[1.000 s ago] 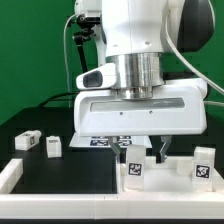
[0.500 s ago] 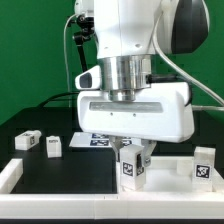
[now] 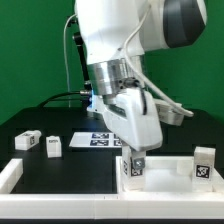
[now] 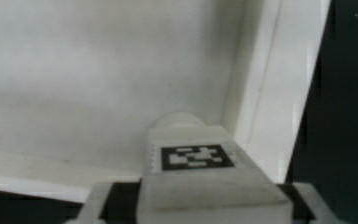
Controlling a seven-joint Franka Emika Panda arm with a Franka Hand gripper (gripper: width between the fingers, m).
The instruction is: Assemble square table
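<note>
My gripper (image 3: 135, 158) is shut on a small white blocky leg (image 3: 133, 169) that bears a square tag. It holds the leg upright at the left corner of the white rimmed square slab (image 3: 172, 173), at the exterior view's lower right. In the wrist view the leg (image 4: 197, 158) sits between my fingers (image 4: 119, 203), over the slab's recessed face (image 4: 105, 90) and beside its rim (image 4: 274, 80). Whether the leg touches the slab I cannot tell. Another leg (image 3: 203, 164) stands at the slab's right side. Two more legs (image 3: 27, 140) (image 3: 53, 146) lie on the black table at the left.
The marker board (image 3: 98, 140) lies flat behind the slab, partly hidden by my arm. Long white bars (image 3: 12, 173) edge the workspace at the left and along the front. A green wall stands behind.
My wrist has turned, so the hand that faced the camera broadside now shows edge-on and tilted. The held leg stays at about the same spot on the slab's left corner.
</note>
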